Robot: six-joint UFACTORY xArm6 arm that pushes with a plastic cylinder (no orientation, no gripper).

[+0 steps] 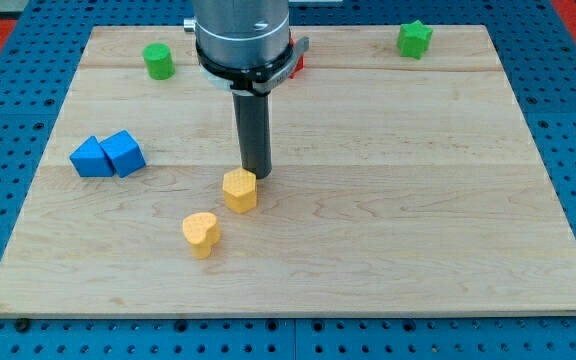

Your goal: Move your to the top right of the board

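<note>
My tip (256, 177) stands on the wooden board (418, 200) near its middle, just above and to the right of a yellow hexagonal block (239, 190), touching or nearly touching it. A yellow heart-shaped block (200, 234) lies lower left of that. Two blue blocks (107, 156) sit side by side at the view's left. A green cylinder (159, 61) is at the top left. A green star-shaped block (415, 39) is at the top right. A red block (296, 60) shows partly behind the arm at the top middle.
The arm's wide grey body (243, 35) hangs over the top middle of the board and hides part of it. A blue perforated table (8, 150) surrounds the board.
</note>
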